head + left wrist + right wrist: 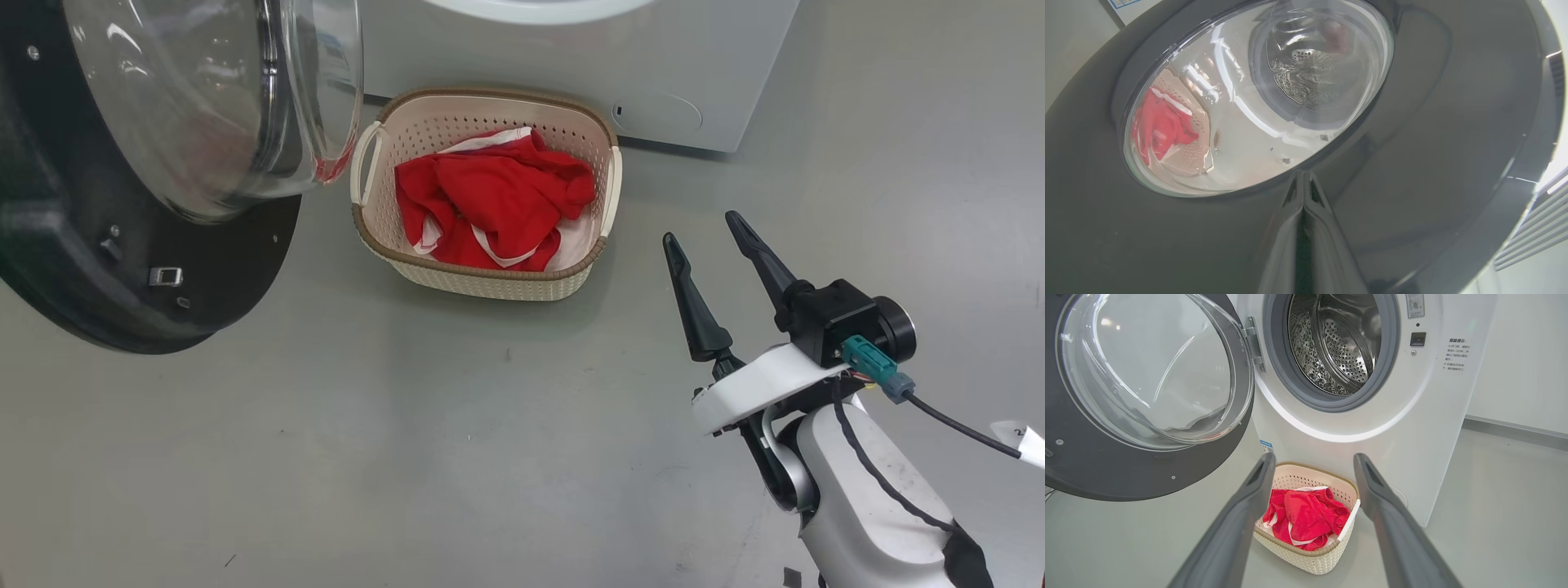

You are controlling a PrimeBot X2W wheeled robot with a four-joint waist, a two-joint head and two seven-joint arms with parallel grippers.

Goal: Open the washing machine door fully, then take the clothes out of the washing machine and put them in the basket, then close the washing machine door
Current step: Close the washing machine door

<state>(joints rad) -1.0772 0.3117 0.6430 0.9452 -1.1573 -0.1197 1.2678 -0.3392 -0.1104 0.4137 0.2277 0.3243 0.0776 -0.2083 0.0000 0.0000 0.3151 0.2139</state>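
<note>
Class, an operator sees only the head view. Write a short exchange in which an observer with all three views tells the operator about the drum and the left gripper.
Operator: Is anything left in the drum?
Observer: In the right wrist view, the visible part of the drum is bare dimpled steel, no red fabric.
Operator: Where is my left gripper?
Observer: In the left wrist view, the left gripper is shut, tips at the glossy black outer face of the washing machine door, next to its glass.
</note>
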